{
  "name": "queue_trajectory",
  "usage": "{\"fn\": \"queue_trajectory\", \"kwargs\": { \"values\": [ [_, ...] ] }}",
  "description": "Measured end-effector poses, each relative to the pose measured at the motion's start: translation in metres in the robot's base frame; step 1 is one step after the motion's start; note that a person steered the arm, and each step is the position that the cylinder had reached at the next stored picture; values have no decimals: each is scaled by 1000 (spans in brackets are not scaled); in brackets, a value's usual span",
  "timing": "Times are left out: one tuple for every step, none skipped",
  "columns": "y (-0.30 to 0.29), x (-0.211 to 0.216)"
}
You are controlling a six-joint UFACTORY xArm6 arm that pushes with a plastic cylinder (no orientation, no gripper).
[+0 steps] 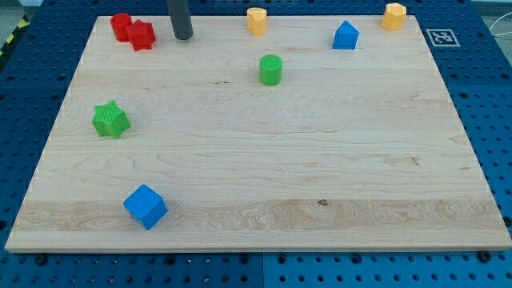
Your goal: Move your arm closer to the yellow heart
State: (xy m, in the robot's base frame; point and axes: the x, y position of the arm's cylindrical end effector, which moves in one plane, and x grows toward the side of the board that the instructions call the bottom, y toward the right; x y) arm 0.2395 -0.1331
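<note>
Rod parked at the worktop's [264, 184] top edge

My tip [183, 37] is being held just right of the two red blocks [133, 31], well left of the yellow heart [256, 21] sitting near top centre; being a bare rod, the end effector is clamping nothing.

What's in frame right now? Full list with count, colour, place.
red blocks: 2, red, touching, top left corner
yellow blocks: 2, yellow, one at top centre, one at top right corner; which is the heart I cannot tell
blue triangular block: 1, blue, top right
green cylinder: 1, green, upper middle
green star: 1, green, left side
blue cube: 1, blue, bottom left
board: 1, light wood
marker tag: 1, black and white, right of board's top corner
my tip: 1, dark, just right of the red blocks
</note>
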Motion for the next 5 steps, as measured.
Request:
{"fn": "queue_trajectory", "kwargs": {
  "values": [
    [1, -7],
    [9, -12],
    [22, -14],
    [40, -15],
    [48, -30]
  ]
}}
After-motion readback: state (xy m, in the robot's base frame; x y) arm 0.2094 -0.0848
